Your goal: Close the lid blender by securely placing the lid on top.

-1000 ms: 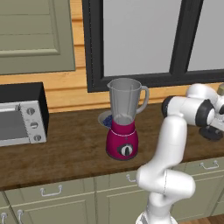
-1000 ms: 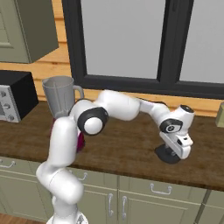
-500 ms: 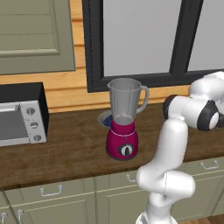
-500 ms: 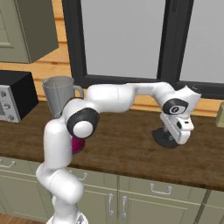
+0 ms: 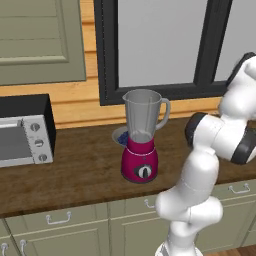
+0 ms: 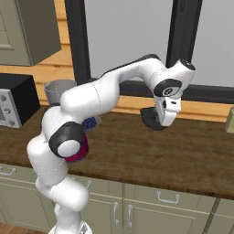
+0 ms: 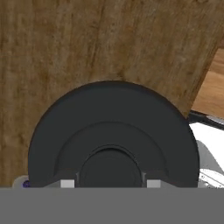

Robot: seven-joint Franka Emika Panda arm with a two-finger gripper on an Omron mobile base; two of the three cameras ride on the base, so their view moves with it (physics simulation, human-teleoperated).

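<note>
**The robot lifts the lid off the counter**

The gripper [image 6: 161, 122] is clenched on the lid [image 6: 151, 119]. The lid is a small, round, black cap. In the right base view it hangs in the air above the brown counter [image 6: 183, 155], out toward the counter's right end and nearer its back edge than its front. From the hand view the lid [image 7: 111, 135] looks like a big dark circle with a raised knob in the middle, and the wood of the counter is below it.

The blender [image 5: 141, 137] stands near the middle of the counter, well apart from the lid. It has a pink base and a tall clear jar with an open top. A bluish plate [image 5: 120, 136] lies just behind it. A silver toaster oven [image 5: 22, 131] sits at the left end of the counter.

The lid looks hard and stiff, and probably light. It is smooth, so it might slip if the hold is loose. The knob in the middle seems the best place to hold it, and that is where the claw has it. The jar looks like it could tip if the lid is pushed on from the side, so the lid should go down flat.

A second ago the lid was low, right by the counter. Now the arm has raised it and swung it a bit toward the blender. The blender has not moved.
</note>
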